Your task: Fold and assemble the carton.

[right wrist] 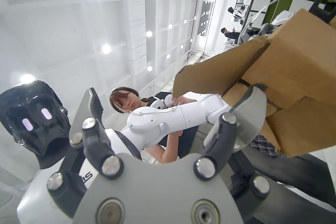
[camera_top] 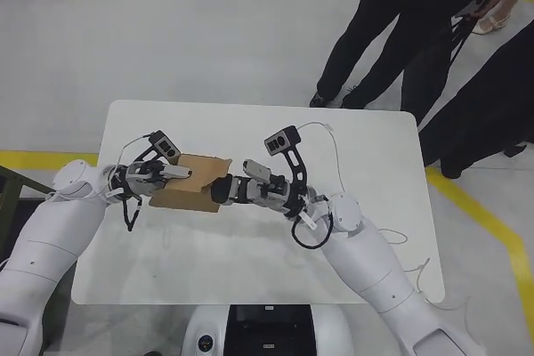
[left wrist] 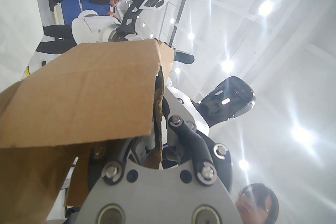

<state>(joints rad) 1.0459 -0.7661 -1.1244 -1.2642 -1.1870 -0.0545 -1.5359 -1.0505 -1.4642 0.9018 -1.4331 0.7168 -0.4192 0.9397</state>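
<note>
Nearest the top camera, the two arms come in from 7 and 5 o'clock and meet over the white table [camera_top: 356, 142], a little toward 9 o'clock from its middle. Between them is the carton [camera_top: 194, 182], a brown, partly folded box shape, its long side running from 9 to 3 o'clock. The left gripper [camera_top: 166, 173] is on the carton's 9 o'clock edge, and the right gripper [camera_top: 222, 189] touches its 3 o'clock edge. Whether the carton rests on the table or is held above it cannot be told from here. From the left wrist, the carton [left wrist: 84, 93] shows as a broad creased panel, with a ragged flap [left wrist: 157, 101] running down into the left gripper [left wrist: 160, 130]. Its jaws are drawn together, clenched on that flap, with one finger [left wrist: 183, 128] close beside the cardboard and the other hidden behind the panel. The right arm's wrist shows beyond the carton. From the right wrist, the carton [right wrist: 294, 72] shows a folded corner with a loose flap [right wrist: 210, 78] jutting from it. The right gripper [right wrist: 170, 99] is released: one finger [right wrist: 249, 107] lies against the carton at a fold, while the other stands well apart in free air, holding nothing.
</note>
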